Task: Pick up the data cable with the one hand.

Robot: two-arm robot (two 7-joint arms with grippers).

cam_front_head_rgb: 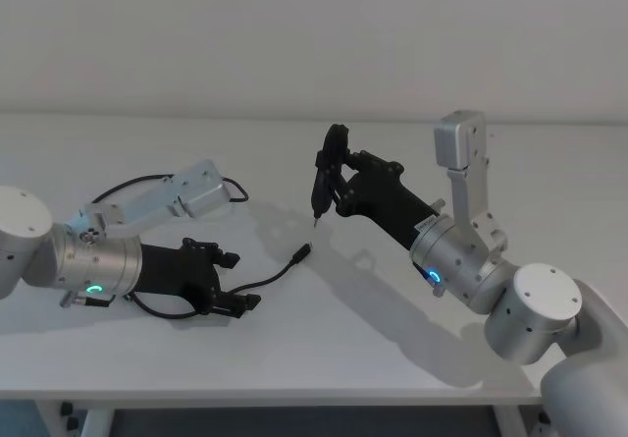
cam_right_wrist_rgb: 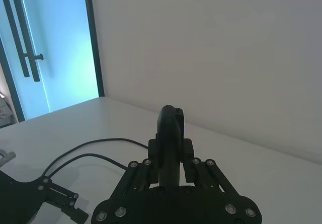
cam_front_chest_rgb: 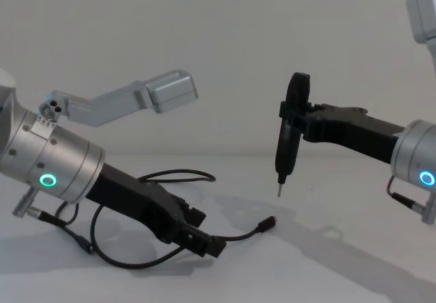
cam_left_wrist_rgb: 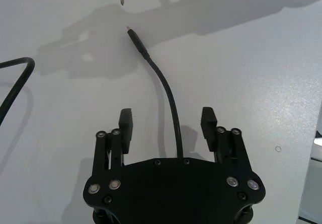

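on the left, the left gripper [cam_front_head_rgb: 238, 280] reaches forward low over the white table [cam_front_head_rgb: 373, 358], with its silver wrist sloping down and a green ring [cam_front_head_rgb: 93, 288] glowing on it. its two fingers [cam_left_wrist_rgb: 126, 128] are spread wide and grasp nothing. the data cable [cam_front_head_rgb: 270, 278] lies on the table: the loose loops are behind and under this arm, and one end runs forward between the spread fingers and finishes in a small plug [cam_front_head_rgb: 304, 251] just beyond them. the left wrist view shows it best: the cord passes through the gap nearer to one finger, touching neither, and the plug has a short metal tip. the chest view gives the side: the gripper is tilted down, and its lower finger is close to the cord

to the right, the right gripper [cam_front_head_rgb: 339, 170] is held higher, the arm coming in from the right with a blue ring [cam_front_head_rgb: 433, 277] on the wrist. it is clenched on a black pin-tipped tool [cam_front_head_rgb: 320, 190], which hangs almost upright, pin down, near the plug but apart from it. the right wrist view shows the fingers pressed on both sides of the tool, and behind them a glass door [cam_right_wrist_rgb: 55, 43] with a dark handle [cam_right_wrist_rgb: 30, 58]
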